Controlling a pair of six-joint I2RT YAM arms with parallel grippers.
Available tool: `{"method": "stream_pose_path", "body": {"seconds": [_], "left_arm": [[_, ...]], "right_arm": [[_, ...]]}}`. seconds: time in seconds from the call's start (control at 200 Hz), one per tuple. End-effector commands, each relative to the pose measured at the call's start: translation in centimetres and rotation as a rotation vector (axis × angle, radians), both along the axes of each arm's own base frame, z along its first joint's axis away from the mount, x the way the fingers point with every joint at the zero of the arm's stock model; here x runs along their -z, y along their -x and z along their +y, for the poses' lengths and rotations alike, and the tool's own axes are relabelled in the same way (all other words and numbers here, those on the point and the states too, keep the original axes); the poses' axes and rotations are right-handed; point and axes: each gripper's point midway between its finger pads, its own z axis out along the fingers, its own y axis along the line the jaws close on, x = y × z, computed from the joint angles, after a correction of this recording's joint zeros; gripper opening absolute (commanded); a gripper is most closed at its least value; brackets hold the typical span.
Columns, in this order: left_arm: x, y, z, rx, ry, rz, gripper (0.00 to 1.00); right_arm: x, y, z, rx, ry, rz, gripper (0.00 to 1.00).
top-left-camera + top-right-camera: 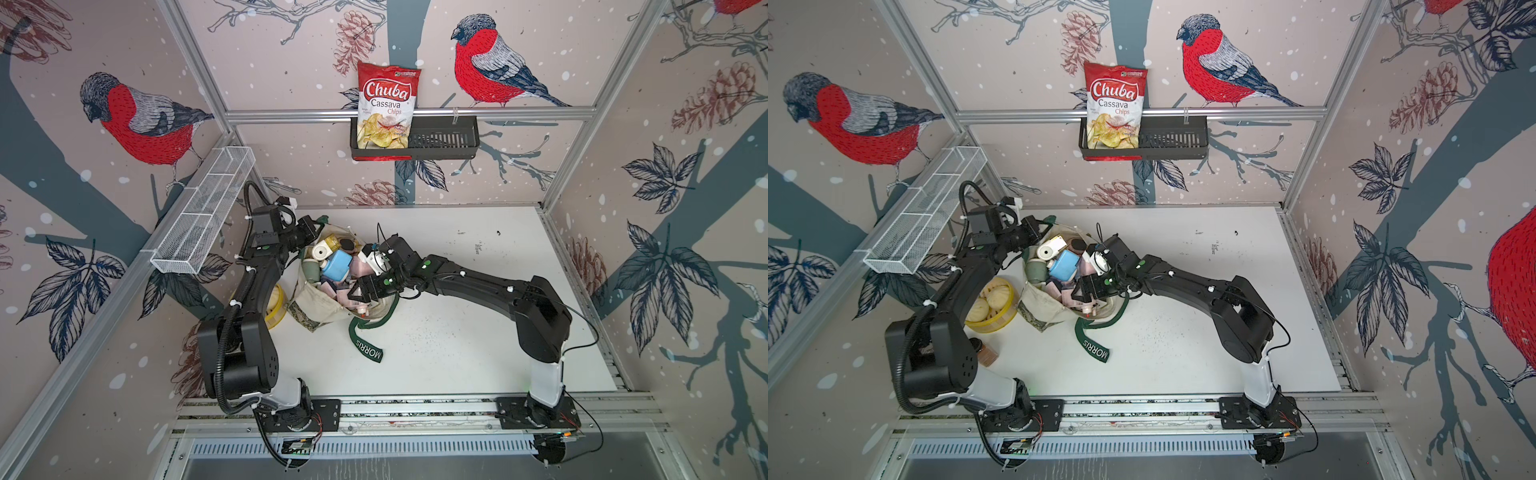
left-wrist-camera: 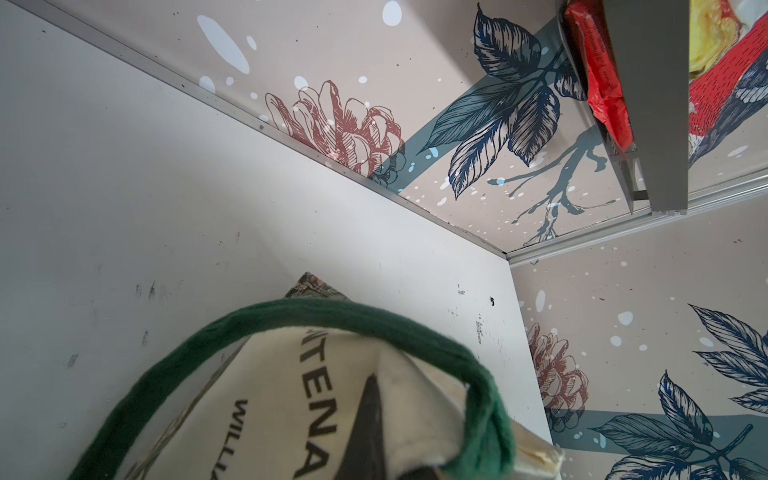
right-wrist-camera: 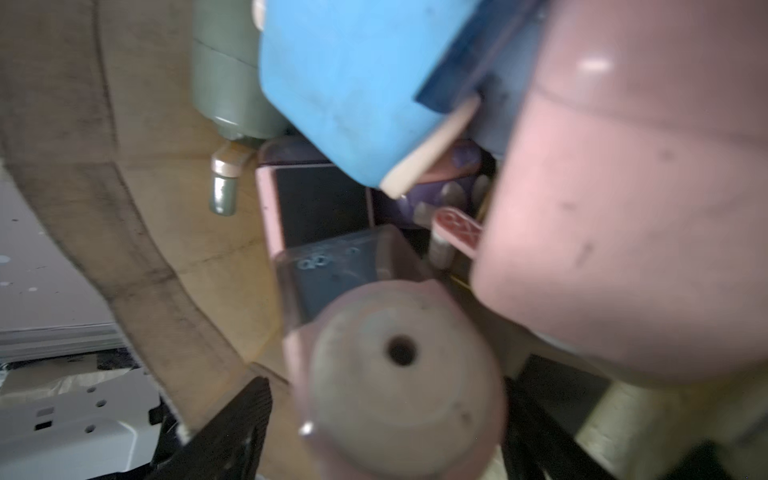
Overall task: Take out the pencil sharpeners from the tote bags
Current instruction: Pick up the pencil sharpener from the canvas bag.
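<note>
Pinching the tote bag (image 1: 318, 305) rim shut, the left pincer (image 1: 311, 233) is holding it left of frame centre on the counter (image 1: 457, 332); the right pincer (image 1: 356, 297) is straddling a pink pencil sharpener (image 3: 399, 374) inside, grip unclear.

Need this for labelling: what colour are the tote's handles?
Handles: dark green; left wrist view.

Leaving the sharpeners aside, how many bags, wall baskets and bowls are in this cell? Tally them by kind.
Bags: 2, the tote and the chips bag
Wall baskets: 2, the wire basket and the black basket
Bowls: 1, the bowl
Total: 5
</note>
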Motion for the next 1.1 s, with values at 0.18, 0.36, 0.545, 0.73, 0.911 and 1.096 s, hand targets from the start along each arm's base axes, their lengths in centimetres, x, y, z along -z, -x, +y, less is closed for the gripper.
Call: {"method": "stream_pose_path", "body": {"seconds": [0.18, 0.36, 0.545, 0.73, 0.911, 1.096], "left_arm": [[-4.0, -0.8, -0.5, 0.049, -0.011, -0.176, 0.00], [-3.9, -0.9, -0.5, 0.047, -0.009, -0.171, 0.00], [-3.9, -0.9, -0.5, 0.045, -0.012, -0.168, 0.00], [-3.7, -0.9, -0.3, 0.037, -0.017, -0.163, 0.00], [-3.6, -0.9, -0.3, 0.036, -0.018, -0.159, 0.00], [-3.8, -0.9, -0.3, 0.037, -0.020, -0.163, 0.00]], "right_arm": [[-1.1, 2.0, 2.3, -0.086, -0.066, -0.061, 0.78], [0.6, 1.6, 2.6, -0.062, -0.012, -0.096, 0.73], [-1.2, 0.8, 2.2, -0.037, -0.022, -0.173, 0.53], [-4.4, 0.0, 0.5, -0.007, -0.019, -0.259, 0.43], [-7.4, -2.7, -4.2, 0.090, 0.042, -0.315, 0.40], [-7.8, -7.8, -12.4, 0.276, 0.178, -0.359, 0.40]]}}
